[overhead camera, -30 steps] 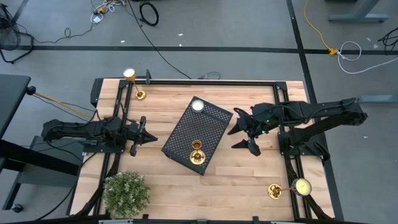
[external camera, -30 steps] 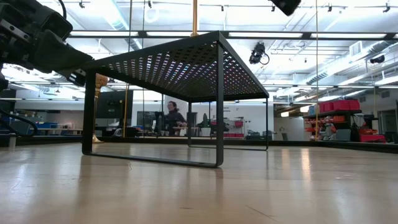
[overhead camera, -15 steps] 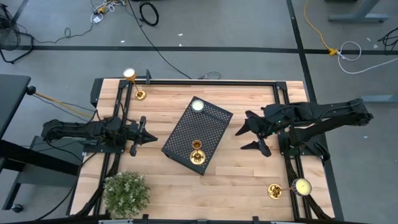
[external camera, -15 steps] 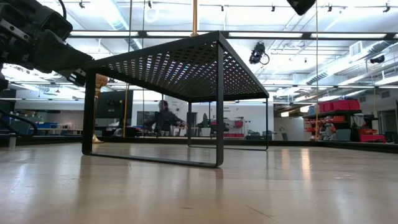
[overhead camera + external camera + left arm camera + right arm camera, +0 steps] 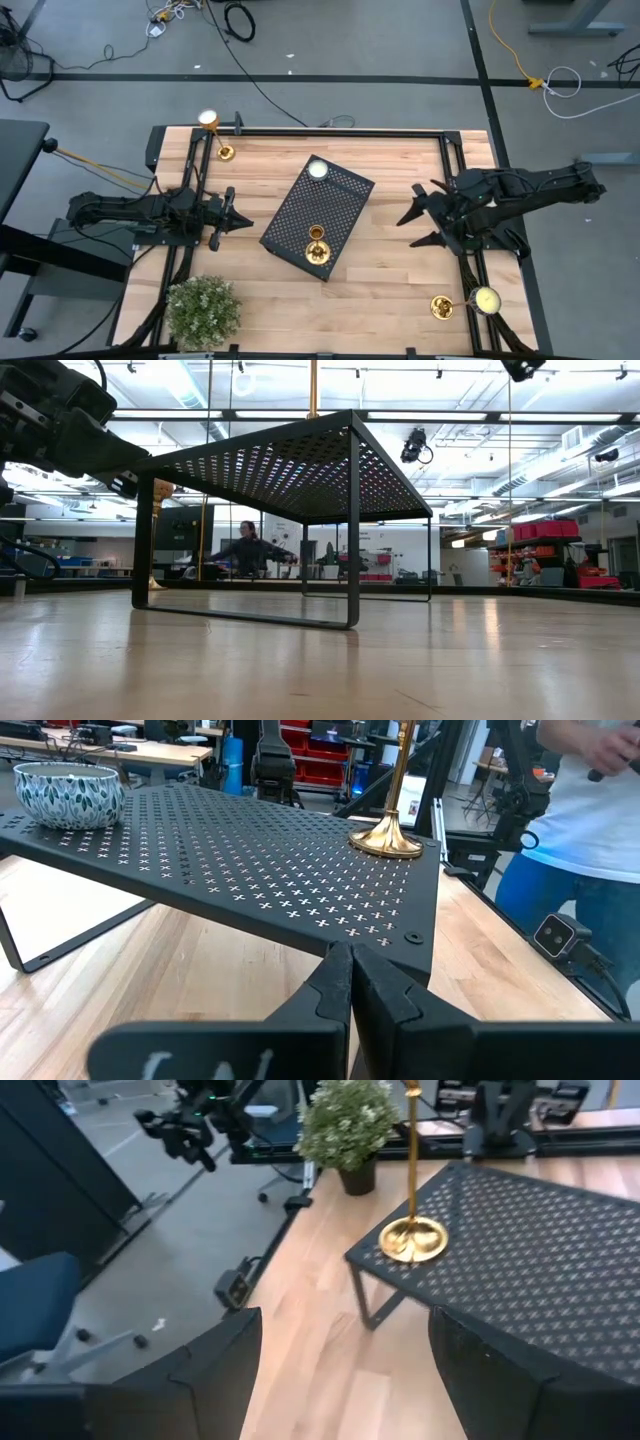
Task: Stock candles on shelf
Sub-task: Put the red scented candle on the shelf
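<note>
right tool (image 5: 425,228) agape | brass candle (image 5: 317,248) on perforated shelf (image 5: 335,205)

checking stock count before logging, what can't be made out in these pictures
- Candle on the shelf: in the left wrist view only its brass base and lower stem show; the top edge cuts off the rest.
- Low view: one of the table candles can't be picked out.
- Candle at the near right corner: in no wrist view.
- Patterned bowl: pale wax shows from above.

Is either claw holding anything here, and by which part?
Nothing held. Right claw is open and empty beside the shelf; left claw is shut on nothing.
</note>
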You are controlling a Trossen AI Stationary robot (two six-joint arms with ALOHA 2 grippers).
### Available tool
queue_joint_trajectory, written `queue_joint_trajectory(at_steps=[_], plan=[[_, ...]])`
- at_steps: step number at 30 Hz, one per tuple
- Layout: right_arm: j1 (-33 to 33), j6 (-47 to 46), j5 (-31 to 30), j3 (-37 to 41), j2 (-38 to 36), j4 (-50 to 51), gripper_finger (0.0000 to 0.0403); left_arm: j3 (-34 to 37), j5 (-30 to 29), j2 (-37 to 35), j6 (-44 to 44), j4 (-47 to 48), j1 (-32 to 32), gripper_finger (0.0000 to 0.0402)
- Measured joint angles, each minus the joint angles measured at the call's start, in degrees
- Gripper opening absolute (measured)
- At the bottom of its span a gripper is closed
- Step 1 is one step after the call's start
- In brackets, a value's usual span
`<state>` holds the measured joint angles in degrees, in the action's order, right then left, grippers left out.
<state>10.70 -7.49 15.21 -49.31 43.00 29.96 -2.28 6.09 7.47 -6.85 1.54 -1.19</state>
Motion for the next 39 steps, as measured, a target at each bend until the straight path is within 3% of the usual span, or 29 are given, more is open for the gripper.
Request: queue_joint_trajectory(at_steps=[32, 39], plan=[[0.37, 0.01, 0.34, 1.06, -0.4, 4.11, 0.0286, 0.0, 0.0, 0.02, 0.0, 0.0, -0.02, 0.0014], [0.37, -1.2, 3.28, 1.04, -2.67, 6.19, 0.0286, 0.0, -0.01, 0.0, 0.0, 0.0, 0.0, 0.0014]])
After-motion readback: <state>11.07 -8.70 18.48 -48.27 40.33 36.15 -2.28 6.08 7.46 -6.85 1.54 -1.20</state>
